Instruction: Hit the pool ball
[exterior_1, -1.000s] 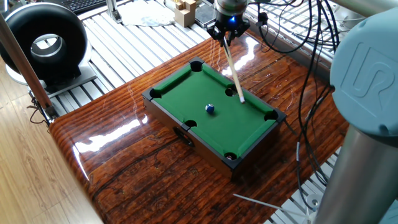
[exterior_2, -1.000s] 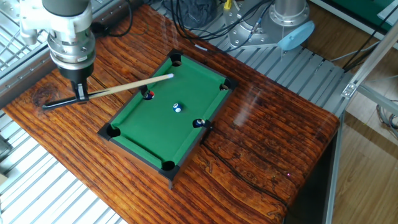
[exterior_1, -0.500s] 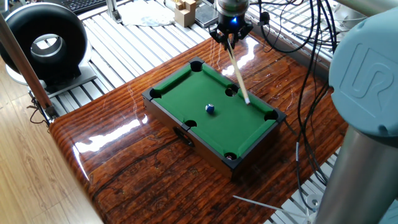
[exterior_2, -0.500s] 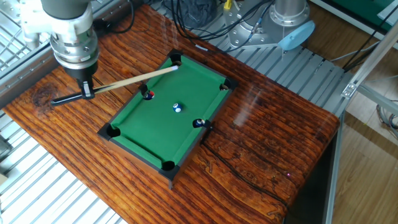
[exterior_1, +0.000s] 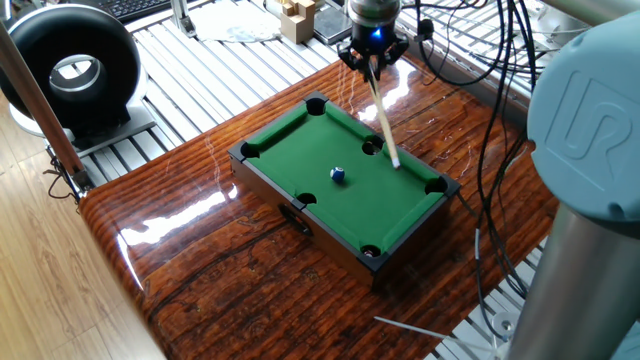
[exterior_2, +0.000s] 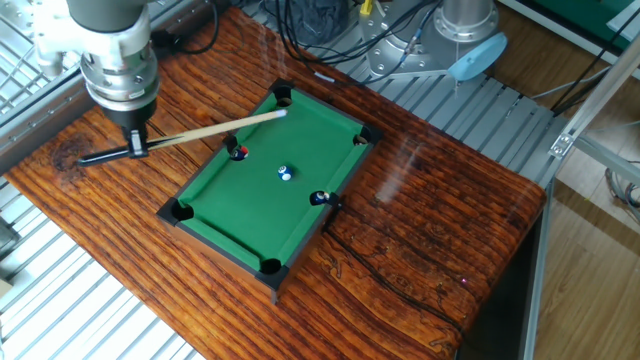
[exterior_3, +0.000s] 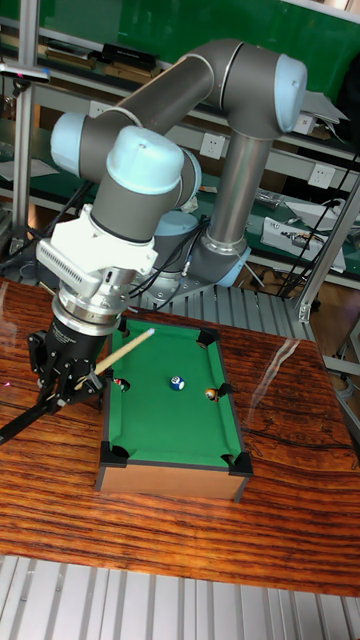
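Observation:
The pool ball (exterior_1: 338, 174), tiny and blue with a white spot, rests near the middle of the green felt of the mini pool table (exterior_1: 331, 236). It also shows as the pool ball (exterior_2: 286, 173) and the pool ball (exterior_3: 177, 383). My gripper (exterior_2: 135, 145) hangs off the table's long side and is shut on a pale wooden cue stick (exterior_2: 215, 129). The cue slants over the rail, and its tip lies near a corner pocket, well apart from the ball. The gripper (exterior_1: 372, 58) and gripper (exterior_3: 70, 385) appear in the remaining views.
A reddish ball (exterior_2: 238, 152) and a dark ball (exterior_2: 320, 198) sit at the side pockets. A black ring-shaped device (exterior_1: 70, 65), wooden blocks (exterior_1: 297, 18) and hanging cables (exterior_1: 500, 90) surround the glossy wooden tabletop (exterior_1: 220, 260). The arm's base (exterior_2: 465, 30) stands behind.
The gripper and cue have shifted along the table toward the corner pocket, carrying the tip farther from the ball. The blue ball has not moved.

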